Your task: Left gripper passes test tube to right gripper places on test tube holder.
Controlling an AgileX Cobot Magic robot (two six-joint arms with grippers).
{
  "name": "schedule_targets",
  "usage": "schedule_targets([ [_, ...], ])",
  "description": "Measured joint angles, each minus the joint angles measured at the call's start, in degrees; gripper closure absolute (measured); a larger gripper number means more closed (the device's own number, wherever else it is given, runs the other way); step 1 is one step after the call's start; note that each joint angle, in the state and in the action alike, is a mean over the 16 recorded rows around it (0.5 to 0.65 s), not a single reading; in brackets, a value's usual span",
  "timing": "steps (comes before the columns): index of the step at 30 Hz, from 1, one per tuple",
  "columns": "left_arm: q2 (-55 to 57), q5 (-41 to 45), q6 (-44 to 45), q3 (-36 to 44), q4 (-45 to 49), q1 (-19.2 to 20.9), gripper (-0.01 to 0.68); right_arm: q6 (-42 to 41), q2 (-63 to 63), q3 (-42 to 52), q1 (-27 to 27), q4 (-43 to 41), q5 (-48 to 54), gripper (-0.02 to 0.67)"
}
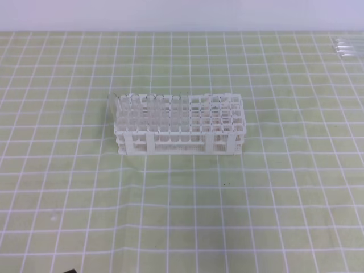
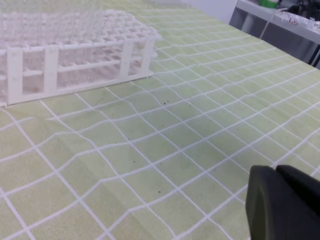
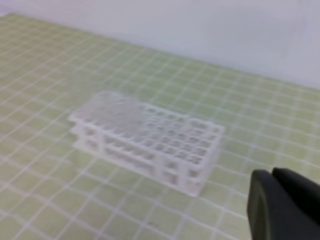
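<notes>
Test tube holder (image 1: 179, 125) stands mid-tabletop, but the hands are nearest the cameras. In the left wrist view the left hand (image 2: 275, 171) fills the lower right corner. Its two black fingers (image 2: 260, 200) lie pressed together with only a thin seam between them and nothing held. It hangs over bare green cloth (image 2: 165, 150) ruled with white squares. The right hand (image 3: 272, 174) looks the same in its own view, with its fingers closed against each other and empty, near the holder's short end.

Farther on, the white lattice holder rests flat on the tabletop (image 1: 68, 187), its long side facing the high camera. Clear test tubes (image 1: 149, 100) stand upright in its left part, while the cells on its right show none. Beyond it, well apart at the far right edge, more clear tubes (image 1: 346, 46) seem to lie on the cloth, though they are too faint to count. A pale wall (image 1: 182, 14) closes the far side.
</notes>
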Motion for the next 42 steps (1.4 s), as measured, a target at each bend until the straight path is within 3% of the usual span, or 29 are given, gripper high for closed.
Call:
schedule_targets([
  [9,0.04,-0.09,0.01,0.15,0.00,-0.01,0.673,-0.02,-15.29,11.51,-12.66,4.66,-4.68,0.651],
  [18,0.03,0.06,0.00,0.00,0.00,0.00,0.673,-1.33,-28.59,24.15,-20.10,9.67,-12.40,0.651],
  [31,0.10,0.53,0.00,0.00,0.00,0.00,0.673,-4.32,-33.18,31.60,-22.67,8.84,-19.10,0.651],
  [42,0.13,0.63,0.01,0.29,0.00,-0.01,0.673,4.60,-33.14,33.41,-22.67,-1.53,-18.30,0.651],
])
